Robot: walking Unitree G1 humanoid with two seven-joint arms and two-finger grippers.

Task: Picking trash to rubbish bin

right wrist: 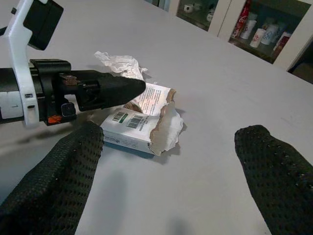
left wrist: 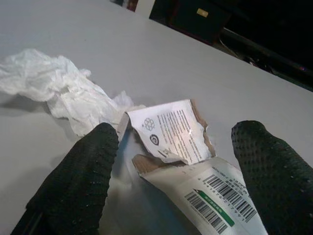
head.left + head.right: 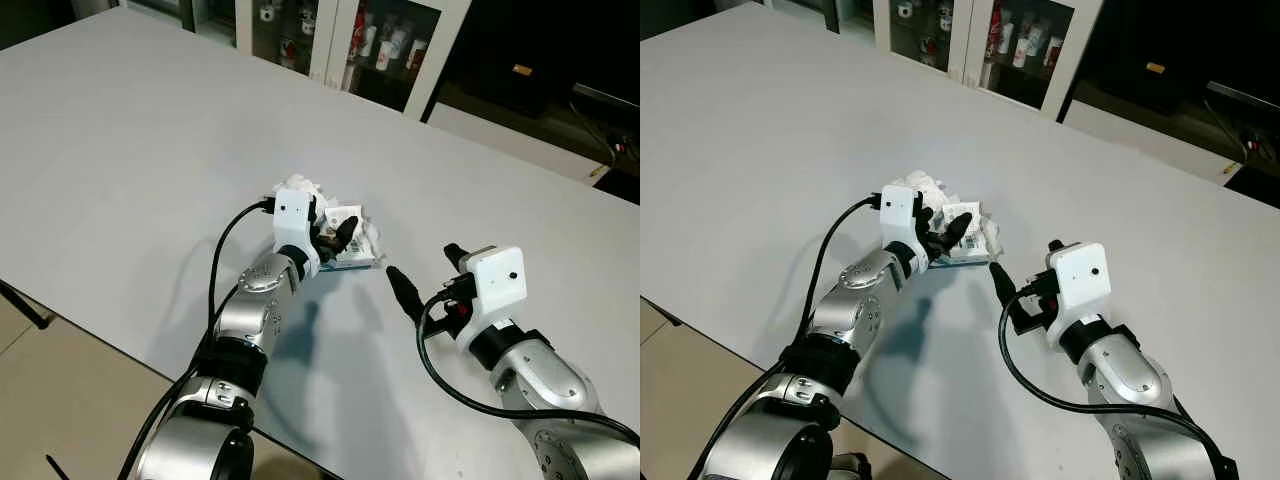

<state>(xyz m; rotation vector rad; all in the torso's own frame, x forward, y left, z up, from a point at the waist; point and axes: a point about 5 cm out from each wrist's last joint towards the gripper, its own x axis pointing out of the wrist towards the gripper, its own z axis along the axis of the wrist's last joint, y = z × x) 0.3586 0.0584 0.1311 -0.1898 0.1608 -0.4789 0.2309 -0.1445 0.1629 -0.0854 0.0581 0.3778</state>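
A torn white cardboard box (image 3: 360, 258) with a barcode and a green label lies on the white table (image 3: 130, 150). Its ripped flap (image 2: 168, 129) stands up. Crumpled white paper (image 3: 300, 188) lies right behind it, touching it. My left gripper (image 3: 333, 237) is open just above the box, one finger (image 2: 85, 171) on each side of the flap, holding nothing. My right gripper (image 3: 425, 268) is open too, a short way to the right of the box and pointing at it, as the right wrist view shows the box (image 1: 132, 129) between its fingertips (image 1: 73, 166).
The table's near edge (image 3: 100, 340) runs diagonally at the lower left, with beige floor (image 3: 50, 400) below. A glass-door cabinet (image 3: 385, 45) with bottles stands beyond the far edge. Dark furniture and cables (image 3: 600, 120) are at the back right.
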